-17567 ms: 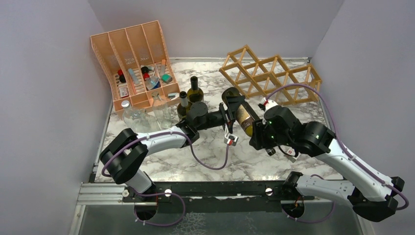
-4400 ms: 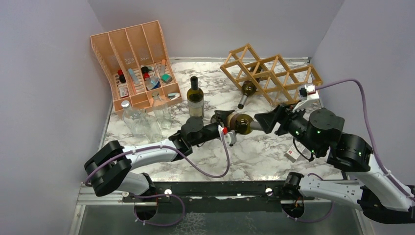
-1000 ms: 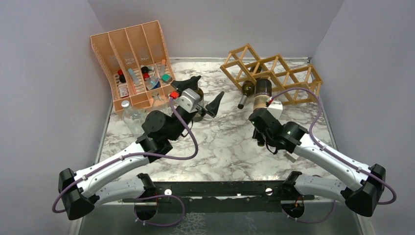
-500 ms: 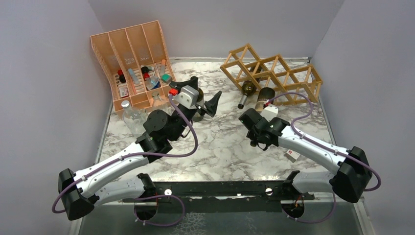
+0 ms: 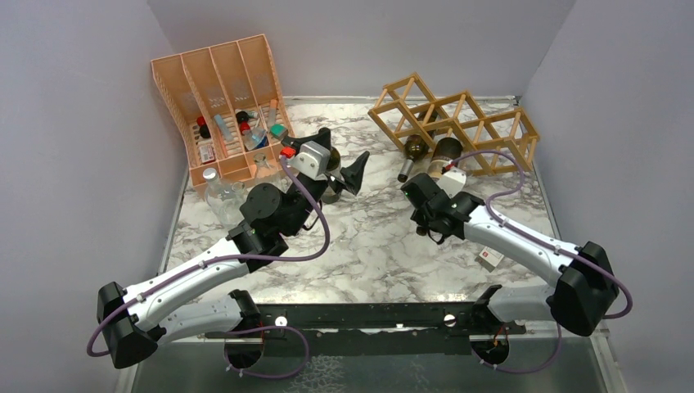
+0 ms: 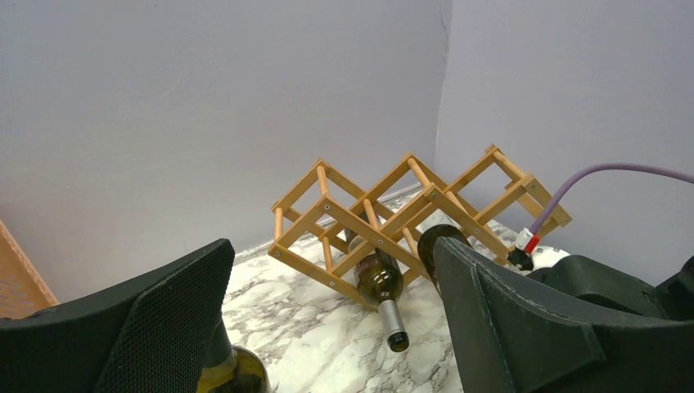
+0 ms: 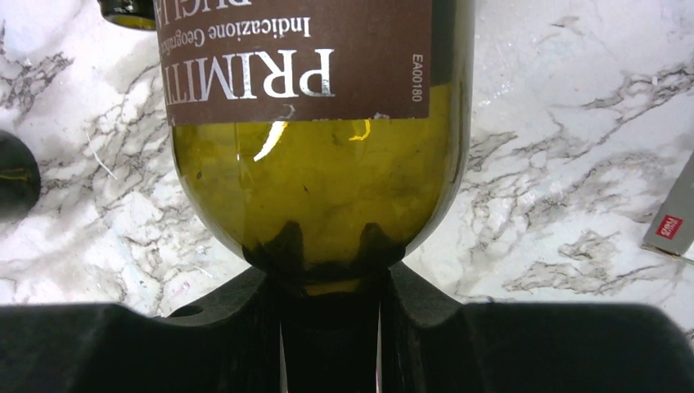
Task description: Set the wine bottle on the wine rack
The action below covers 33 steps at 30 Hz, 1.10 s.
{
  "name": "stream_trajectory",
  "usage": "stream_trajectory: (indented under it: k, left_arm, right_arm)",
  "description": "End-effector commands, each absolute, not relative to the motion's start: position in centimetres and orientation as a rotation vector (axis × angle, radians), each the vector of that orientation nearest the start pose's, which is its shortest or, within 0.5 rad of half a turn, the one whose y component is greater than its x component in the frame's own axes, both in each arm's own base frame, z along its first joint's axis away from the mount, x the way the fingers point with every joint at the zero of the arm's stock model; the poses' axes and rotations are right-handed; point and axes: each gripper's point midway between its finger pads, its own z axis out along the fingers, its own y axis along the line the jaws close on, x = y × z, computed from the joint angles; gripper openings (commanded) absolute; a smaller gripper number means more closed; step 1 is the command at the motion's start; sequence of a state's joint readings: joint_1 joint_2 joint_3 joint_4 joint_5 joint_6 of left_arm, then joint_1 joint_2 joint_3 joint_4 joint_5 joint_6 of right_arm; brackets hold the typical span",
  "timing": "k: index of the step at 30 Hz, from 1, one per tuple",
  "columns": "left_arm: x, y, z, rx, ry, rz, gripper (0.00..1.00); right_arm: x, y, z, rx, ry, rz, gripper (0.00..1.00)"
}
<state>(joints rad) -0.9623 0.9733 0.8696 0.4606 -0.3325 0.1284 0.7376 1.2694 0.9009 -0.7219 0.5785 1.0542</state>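
The light wooden wine rack (image 5: 458, 123) stands at the back right; it also shows in the left wrist view (image 6: 409, 205). One dark wine bottle (image 5: 413, 150) lies in a lower cell, neck pointing out (image 6: 380, 282). My right gripper (image 5: 429, 196) is shut on the neck of a second green wine bottle (image 7: 315, 164) with a brown label. That bottle (image 5: 447, 151) lies with its base at the front of the neighbouring lower cell; how deep it sits is unclear. My left gripper (image 5: 340, 164) is open and empty, raised above a standing wine bottle (image 6: 233, 372).
An orange-pink slotted organiser (image 5: 229, 98) with small items stands at the back left. Clear glass bottles (image 5: 229, 196) stand in front of it. A small white and grey box lies on the marble beside my right arm. Walls close in behind and beside the rack.
My right gripper has carried the labelled bottle back and right, so its base now meets the rack's lower cell. My left arm has moved up and aside.
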Motion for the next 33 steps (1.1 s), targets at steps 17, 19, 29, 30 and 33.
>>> stream_trajectory:
  k: [17, 19, 29, 30, 33]
  left_arm:
    - [24.8, -25.2, 42.6, 0.391, 1.164, -0.531, 0.99]
    - [24.9, -25.3, 42.5, 0.391, 1.166, -0.528, 0.99]
    - [24.6, -25.7, 42.5, 0.424, 1.161, -0.535, 0.99]
    - [24.3, -26.0, 42.6, 0.458, 1.146, -0.543, 0.99]
    - [23.7, -26.9, 42.5, 0.525, 1.129, -0.564, 0.99]
  right_arm:
    - [32.2, 15.6, 15.7, 0.604, 2.155, 0.084, 0.01]
    - [32.6, 15.3, 15.6, 0.604, 2.158, 0.088, 0.01]
    - [35.6, 14.9, 15.6, 0.555, 2.178, 0.115, 0.08]
    - [35.9, 14.8, 15.5, 0.553, 2.181, 0.116, 0.09]
    - [36.9, 14.3, 15.6, 0.555, 2.178, 0.113, 0.12]
